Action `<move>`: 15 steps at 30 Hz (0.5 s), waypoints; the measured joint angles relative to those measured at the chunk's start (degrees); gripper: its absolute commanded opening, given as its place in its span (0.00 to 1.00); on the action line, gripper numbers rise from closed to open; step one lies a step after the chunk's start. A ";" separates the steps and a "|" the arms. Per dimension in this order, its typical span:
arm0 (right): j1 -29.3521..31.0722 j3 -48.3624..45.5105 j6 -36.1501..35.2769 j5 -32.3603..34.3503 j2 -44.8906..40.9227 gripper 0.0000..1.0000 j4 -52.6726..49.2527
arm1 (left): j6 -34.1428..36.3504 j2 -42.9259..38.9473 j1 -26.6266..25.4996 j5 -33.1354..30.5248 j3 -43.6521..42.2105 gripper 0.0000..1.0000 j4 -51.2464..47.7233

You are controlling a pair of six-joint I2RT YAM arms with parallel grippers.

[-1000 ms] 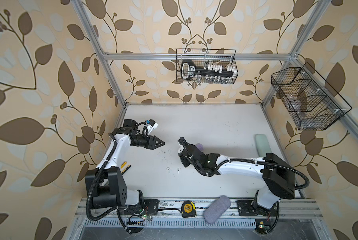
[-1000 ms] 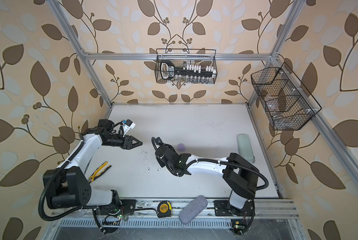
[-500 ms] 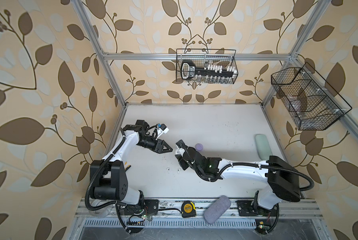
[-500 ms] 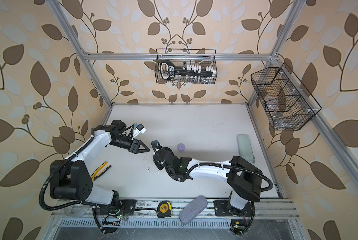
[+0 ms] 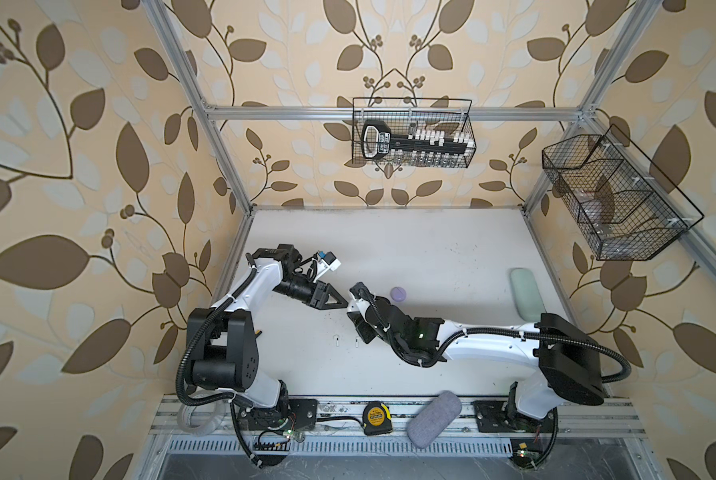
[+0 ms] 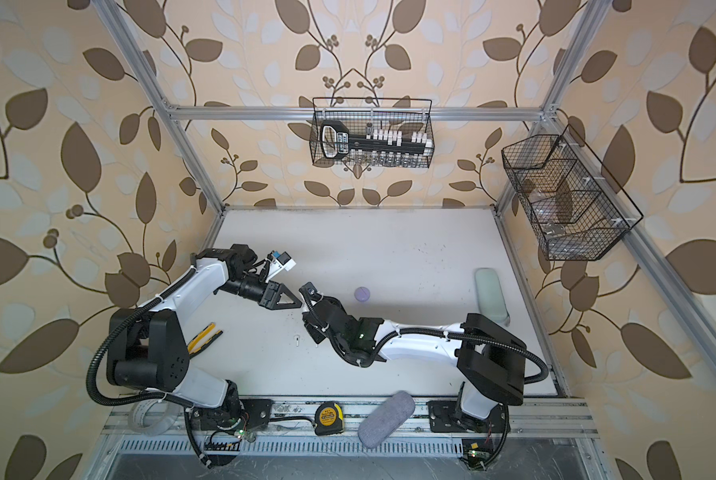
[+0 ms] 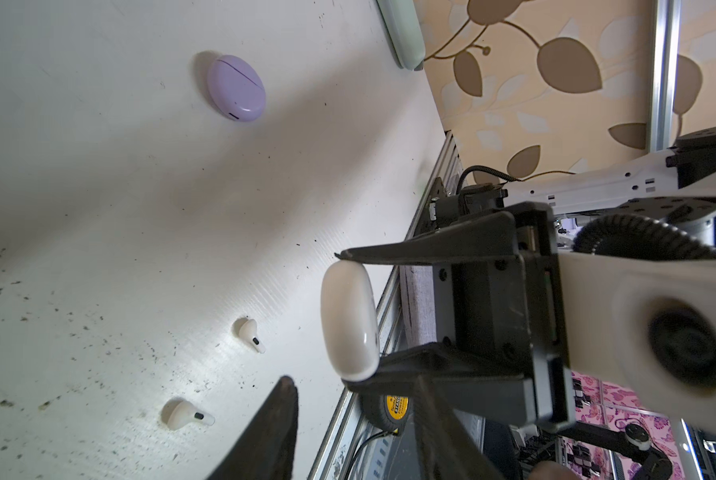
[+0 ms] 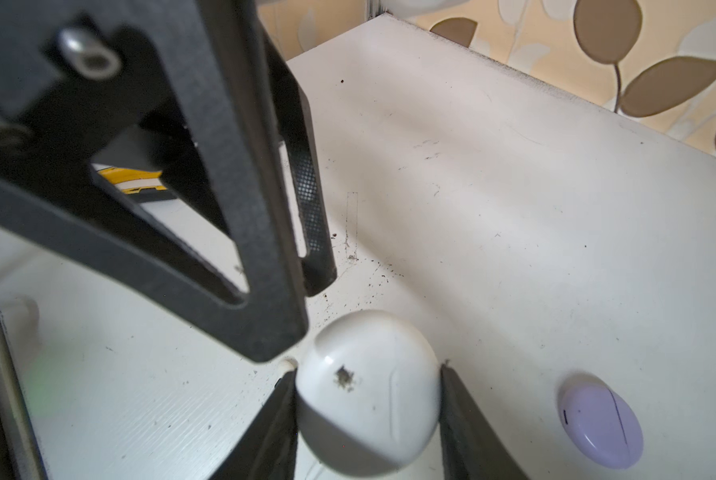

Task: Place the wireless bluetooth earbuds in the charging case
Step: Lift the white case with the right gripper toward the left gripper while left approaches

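Two white earbuds (image 7: 249, 335) near right hand (image 7: 345, 318) (white case (image 8: 368, 390) in grip)

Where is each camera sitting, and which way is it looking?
Top views: high above the arms' bases, facing down onto the white table; both whole arms show in both top views.
Left wrist: on the left arm, facing past its own fingers to the right gripper shut on the white case.
Right wrist: on the right arm, facing over that case to the open left gripper; the right gripper's fingertips show.
Shared: both wrist views show the white case and the lavender case.
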 measured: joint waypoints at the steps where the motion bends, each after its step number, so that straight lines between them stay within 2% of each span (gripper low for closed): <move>1: 0.04 0.00 0.00 -0.13 0.00 0.32 -0.04 | 0.22 0.11 0.00 0.00 0.00 0.47 -0.15; 15: 0.81 0.83 -2.99 -2.21 -0.11 0.33 -1.42 | 3.58 1.16 -1.38 0.59 0.52 0.47 -3.74</move>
